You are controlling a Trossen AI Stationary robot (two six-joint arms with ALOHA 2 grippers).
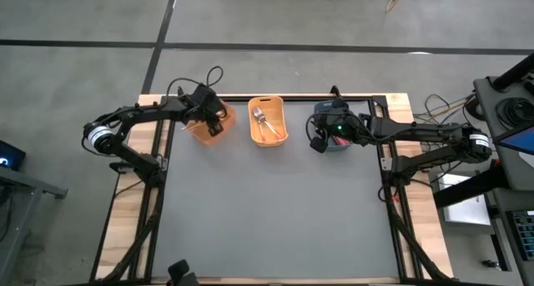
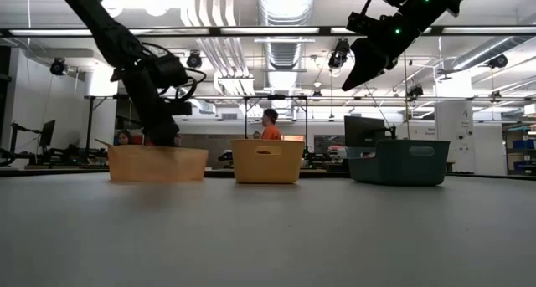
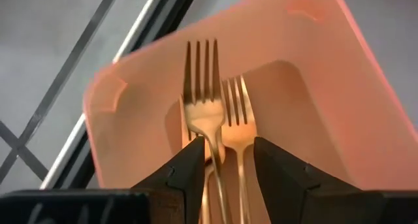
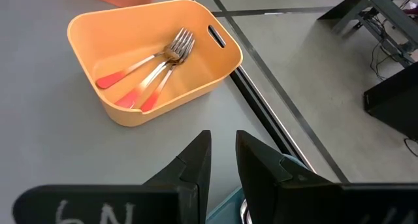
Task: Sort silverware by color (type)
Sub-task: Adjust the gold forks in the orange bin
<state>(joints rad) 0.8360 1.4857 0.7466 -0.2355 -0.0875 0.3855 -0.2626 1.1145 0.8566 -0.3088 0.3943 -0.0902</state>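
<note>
Three gold forks [image 3: 225,113] lie in the pink-orange left bin [image 3: 313,87], tines toward its far wall. My left gripper [image 3: 228,149] hangs open right over them, down inside the bin [image 1: 209,127]; one fork's neck runs between the fingers. Three silver-tined forks with red-orange handles [image 4: 157,64] rest in the yellow middle bin [image 1: 268,121]. My right gripper [image 4: 222,142] is held high above the dark teal right bin [image 2: 399,161], with its fingers a little apart and nothing between them. What lies in the teal bin is mostly hidden. My left gripper stands over the gold forks from above, with the nearest fork's neck [image 3: 204,134] close beside one fingertip [image 3: 194,149]. I cannot tell whether that finger touches it. The fork lies in the bin and is not pinched.
The three bins stand in a row along the table's far edge [image 1: 275,97]. The wide grey tabletop [image 1: 275,203] lies between them and the near edge. A person in orange [image 2: 270,126] stands in the room beyond the table.
</note>
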